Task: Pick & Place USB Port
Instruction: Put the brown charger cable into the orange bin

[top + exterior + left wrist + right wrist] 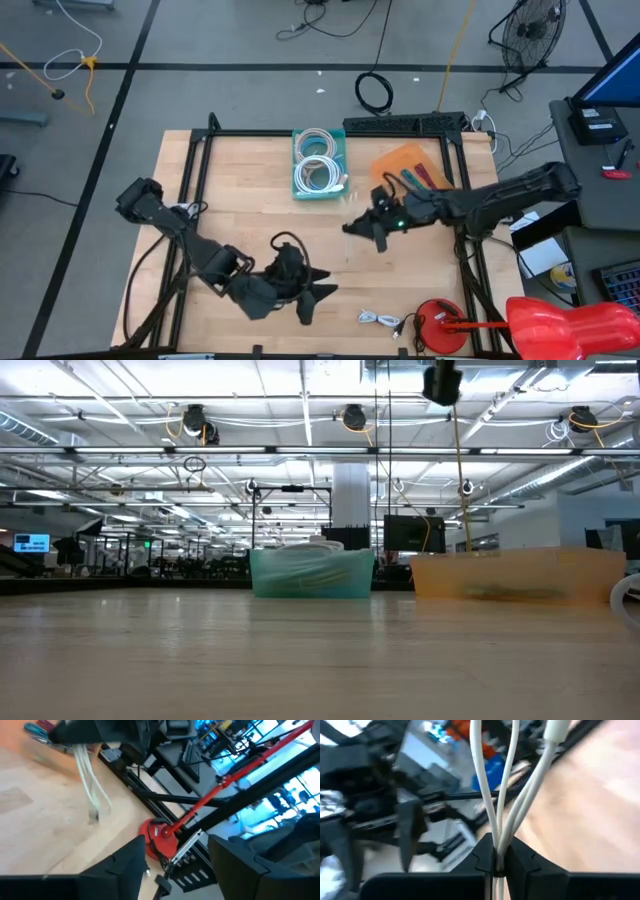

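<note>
right gripper (pixel 496 862) clamped on white USB cable (pixel 507 795), lifted over desk (pixel 250 215) centre | left gripper (pixel 318 295) spread wide, empty, 6 o'clock edge | pick done, place left: orange tray (pixel 405 160) at 1 o'clock or teal bin (pixel 320 165) at 12, unclear | open desk between, red stand (pixel 440 325) at 5

A red plunger-like tool (pixel 441 326) lies at the bottom right of the desk.
</note>
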Controlling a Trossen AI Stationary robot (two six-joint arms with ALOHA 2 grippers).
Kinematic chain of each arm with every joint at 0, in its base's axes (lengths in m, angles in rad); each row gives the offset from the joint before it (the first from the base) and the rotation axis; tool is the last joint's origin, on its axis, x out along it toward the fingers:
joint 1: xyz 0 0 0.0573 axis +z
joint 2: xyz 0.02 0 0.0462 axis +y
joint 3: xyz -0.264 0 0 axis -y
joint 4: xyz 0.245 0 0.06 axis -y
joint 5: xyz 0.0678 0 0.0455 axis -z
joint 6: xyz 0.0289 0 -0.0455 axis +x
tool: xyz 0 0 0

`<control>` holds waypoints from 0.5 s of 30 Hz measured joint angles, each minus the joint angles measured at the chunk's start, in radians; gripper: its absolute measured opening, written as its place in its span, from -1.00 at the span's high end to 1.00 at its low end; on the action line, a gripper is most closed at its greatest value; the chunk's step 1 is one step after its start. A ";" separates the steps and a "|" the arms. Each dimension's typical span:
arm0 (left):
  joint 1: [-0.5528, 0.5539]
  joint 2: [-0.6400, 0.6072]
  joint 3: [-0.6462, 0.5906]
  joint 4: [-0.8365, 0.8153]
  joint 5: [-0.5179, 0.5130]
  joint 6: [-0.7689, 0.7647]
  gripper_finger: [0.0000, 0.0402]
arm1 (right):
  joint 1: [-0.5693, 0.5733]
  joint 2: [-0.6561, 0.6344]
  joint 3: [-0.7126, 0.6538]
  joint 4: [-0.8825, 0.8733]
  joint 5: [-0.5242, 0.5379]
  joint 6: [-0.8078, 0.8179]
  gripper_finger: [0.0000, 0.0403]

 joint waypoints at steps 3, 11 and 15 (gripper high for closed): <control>-0.023 0.000 0.000 -0.005 -0.055 -0.017 -0.09 | -0.043 -0.078 0.000 -0.173 0.035 -0.027 0.94; -0.073 0.000 0.000 -0.081 -0.124 -0.089 0.13 | -0.180 -0.277 0.000 -0.680 0.184 -0.055 0.94; -0.082 0.000 0.000 -0.088 -0.137 -0.094 0.23 | -0.248 -0.323 0.000 -0.908 0.259 -0.058 0.94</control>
